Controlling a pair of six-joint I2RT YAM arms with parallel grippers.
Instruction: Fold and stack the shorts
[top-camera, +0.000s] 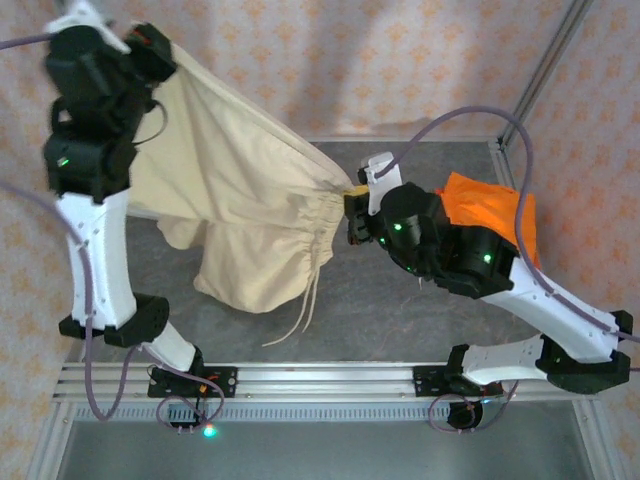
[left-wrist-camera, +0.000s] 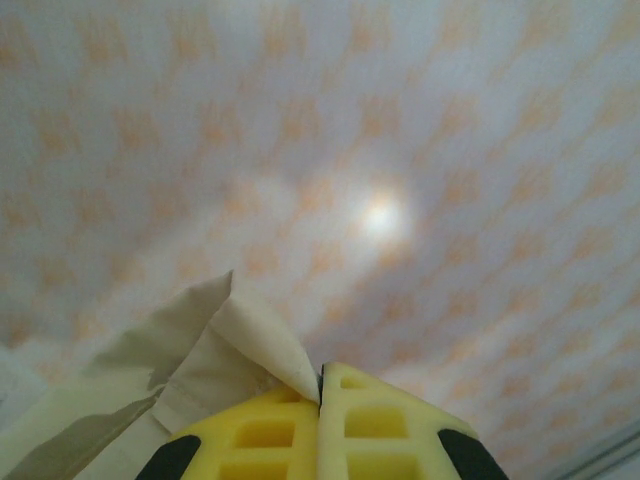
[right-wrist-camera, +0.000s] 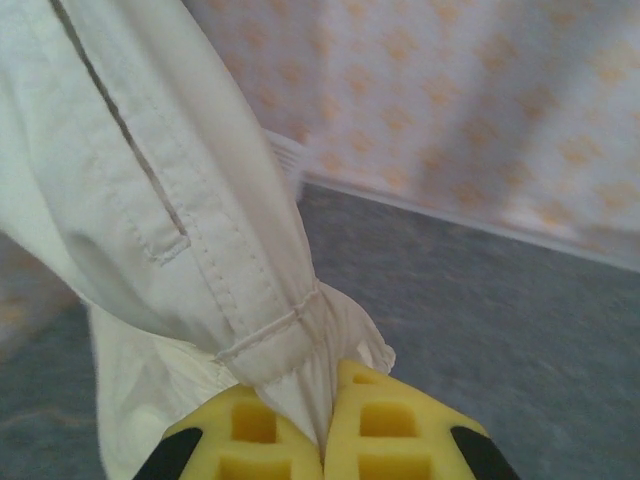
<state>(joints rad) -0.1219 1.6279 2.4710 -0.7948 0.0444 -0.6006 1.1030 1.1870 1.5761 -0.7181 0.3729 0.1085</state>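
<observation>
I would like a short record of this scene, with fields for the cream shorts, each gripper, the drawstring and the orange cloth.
cream shorts: stretched in the air between both grippers, lower part hanging toward the table
left gripper: shut on one corner of the cream shorts, high at the far left
right gripper: shut on the waistband, lower, near the table's middle
drawstring: dangling loose below the waistband
orange shorts: crumpled on the table's right side
</observation>
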